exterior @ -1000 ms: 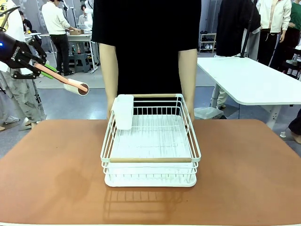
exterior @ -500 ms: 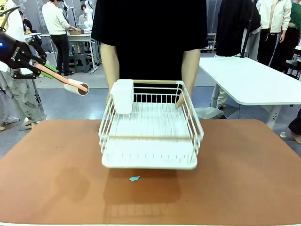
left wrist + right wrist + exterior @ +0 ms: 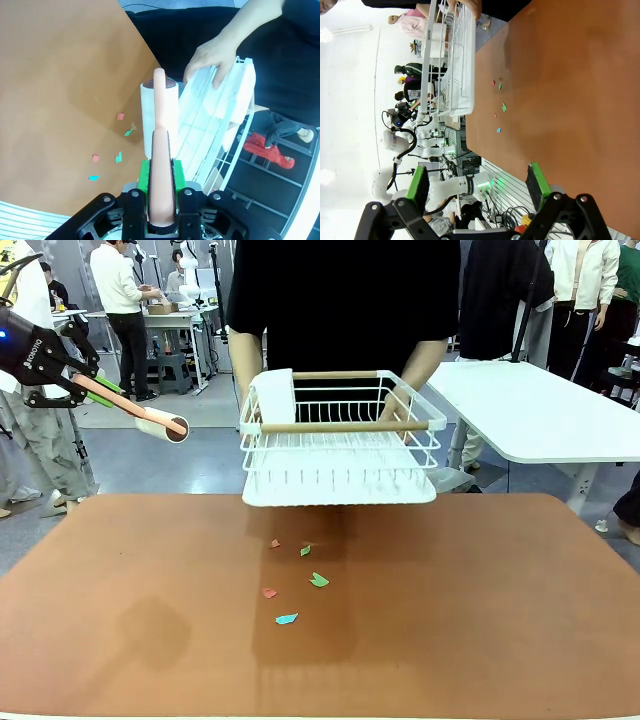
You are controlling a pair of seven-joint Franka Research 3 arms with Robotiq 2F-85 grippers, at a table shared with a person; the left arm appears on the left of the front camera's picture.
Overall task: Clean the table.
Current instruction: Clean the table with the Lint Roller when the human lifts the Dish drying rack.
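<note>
The reddish-brown table [image 3: 500, 610] carries several small coloured paper scraps [image 3: 287, 618] near its middle. My left gripper [image 3: 98, 391] hangs high at the far left, off the table's edge, shut on the pink handle of a lint roller [image 3: 165, 425] with a white roll. In the left wrist view that gripper [image 3: 159, 176] clamps the handle, and the roll [image 3: 159, 117] points off to the side of the scraps [image 3: 118, 158] on the table [image 3: 60, 75]. My right gripper [image 3: 477, 185] stands open and empty above the table [image 3: 580, 100], well away from the scraps [image 3: 504, 106].
A person at the far side holds a white wire dish rack [image 3: 340, 445] in the air over the table's far edge, one hand [image 3: 210, 60] on its rim. A white table [image 3: 540, 410] stands at the back right. Other people stand farther off.
The person has lifted the dish rack off the table and drawn it up toward the far side, uncovering the paper scraps. My left arm has stayed put with the roller.
</note>
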